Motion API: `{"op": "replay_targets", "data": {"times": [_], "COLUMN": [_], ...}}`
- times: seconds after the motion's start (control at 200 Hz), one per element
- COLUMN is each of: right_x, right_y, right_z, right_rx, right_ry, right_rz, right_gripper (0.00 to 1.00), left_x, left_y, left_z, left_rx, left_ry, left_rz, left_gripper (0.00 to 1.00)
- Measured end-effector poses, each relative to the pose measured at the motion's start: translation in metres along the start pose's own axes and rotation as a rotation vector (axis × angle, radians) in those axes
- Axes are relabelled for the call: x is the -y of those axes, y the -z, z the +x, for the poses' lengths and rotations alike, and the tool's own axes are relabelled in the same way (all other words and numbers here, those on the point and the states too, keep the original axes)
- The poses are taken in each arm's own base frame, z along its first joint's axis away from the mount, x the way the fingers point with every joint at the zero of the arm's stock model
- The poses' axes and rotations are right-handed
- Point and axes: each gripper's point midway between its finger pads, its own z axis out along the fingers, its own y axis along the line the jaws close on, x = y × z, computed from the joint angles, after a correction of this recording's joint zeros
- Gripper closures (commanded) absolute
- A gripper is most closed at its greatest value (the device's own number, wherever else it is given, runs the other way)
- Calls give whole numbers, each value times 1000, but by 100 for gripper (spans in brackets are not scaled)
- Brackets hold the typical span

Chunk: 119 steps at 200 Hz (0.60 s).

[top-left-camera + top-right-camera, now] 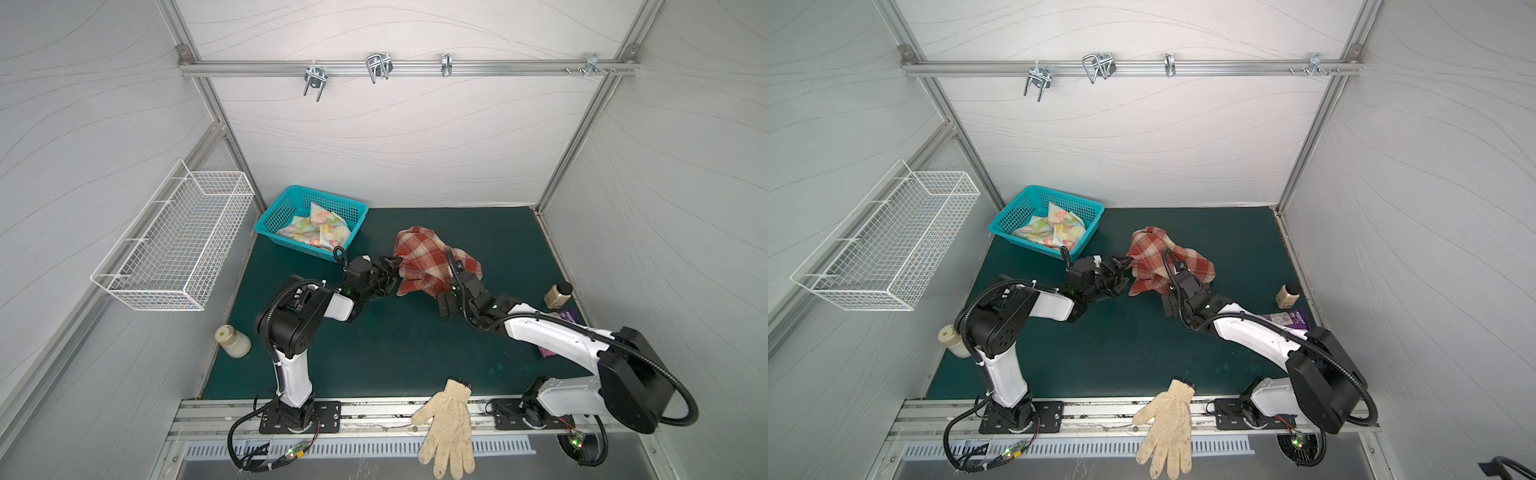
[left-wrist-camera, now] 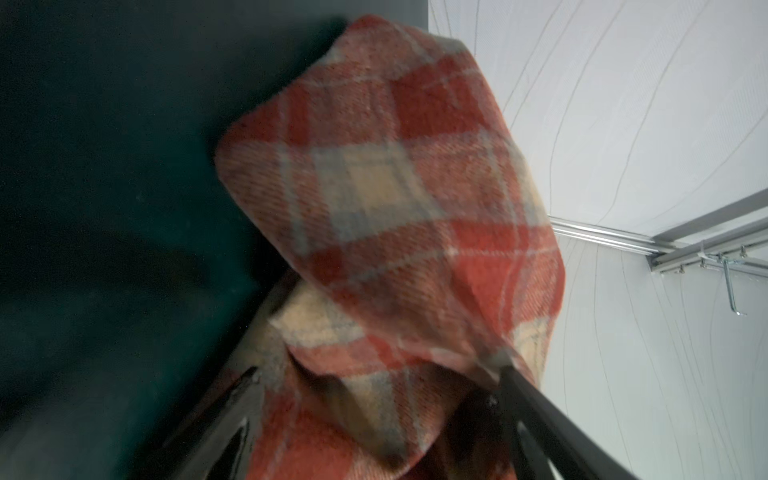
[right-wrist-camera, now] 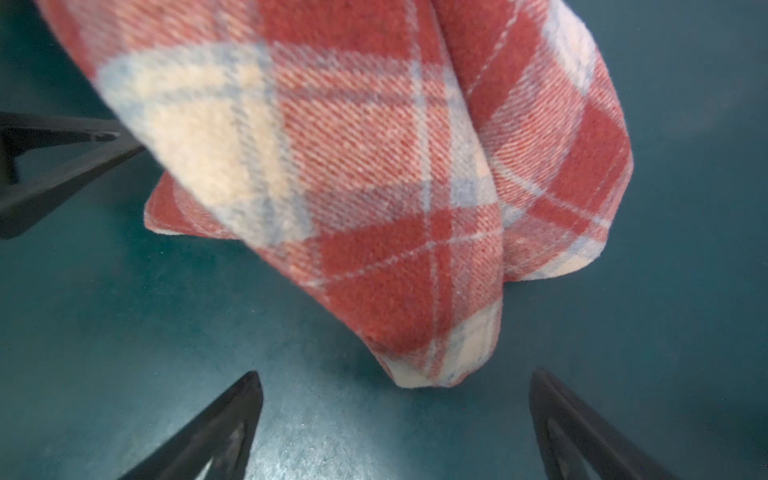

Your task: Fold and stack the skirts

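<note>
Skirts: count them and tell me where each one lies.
2. The plaid skirt is bunched up on the mat. The floral skirt is crumpled in the basket. Another could be hidden beneath it.

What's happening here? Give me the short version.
Both arms are working on the thick rust-red and cream plaid skirt, bunched on the dark green mat. The left gripper has its jaws wide around one edge; a firm grip isn't clear. The right gripper hovers open at a near corner. The thin pastel floral skirt lies crumpled in the teal plastic basket, untouched.
</note>
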Motion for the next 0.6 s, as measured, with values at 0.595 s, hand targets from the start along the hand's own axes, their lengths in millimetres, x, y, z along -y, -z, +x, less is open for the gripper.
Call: {"op": "replay_targets", "data": {"times": [0.595], "right_x": [-1], "right_y": [0], "right_z": [0], "right_rx": [-1], "right_ry": [-3], "right_rz": [-6], "right_gripper": [1], "left_x": [26], "left_y": [-15], "left_z": [-30], "left_rx": [45], "left_ry": [3], "left_rz": [49], "left_gripper": [22]}}
